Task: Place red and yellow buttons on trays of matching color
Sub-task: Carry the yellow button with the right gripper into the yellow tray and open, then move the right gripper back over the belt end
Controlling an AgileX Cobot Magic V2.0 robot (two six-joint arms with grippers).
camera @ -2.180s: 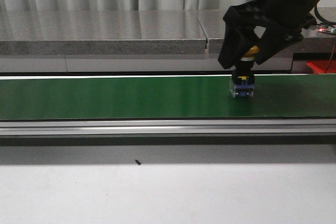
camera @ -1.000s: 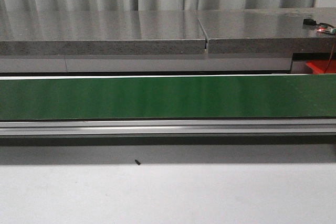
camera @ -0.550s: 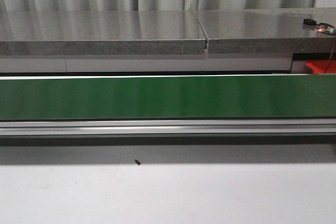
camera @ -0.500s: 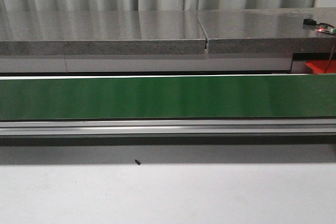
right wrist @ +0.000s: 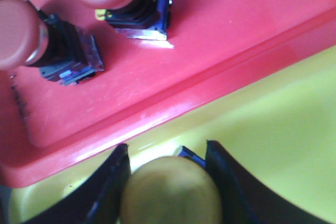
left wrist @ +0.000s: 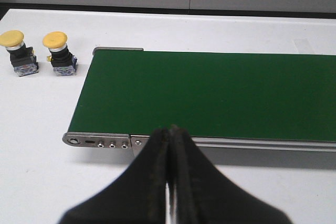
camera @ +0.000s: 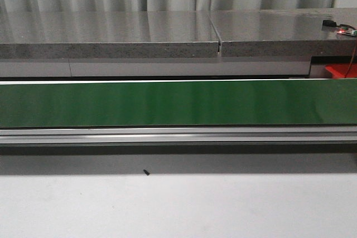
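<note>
The right end effector (right wrist: 168, 182) is clamped on a yellow mushroom-head push button (right wrist: 170, 190) over the glossy yellow plastic tray (right wrist: 273, 129). Released high, it could topple or bounce toward the adjoining red plastic tray (right wrist: 220, 40). The left end effector (left wrist: 169, 145) is pressed together, empty.

Left gripper (left wrist: 169, 145) fingers pressed together, no gap, nothing between them. Fingers (left wrist: 152, 153) black, hang over near edge of green conveyor belt (left wrist: 220, 93). Belt end with metal frame (left wrist: 100, 141), small screws on it. Belt surface bare. White table (left wrist: 37, 156) around belt. Two yellow buttons on table beyond belt end, upright, close side by side, not touching: first yellow button (left wrist: 17, 52), second yellow button (left wrist: 59, 54) nearer belt.
</note>
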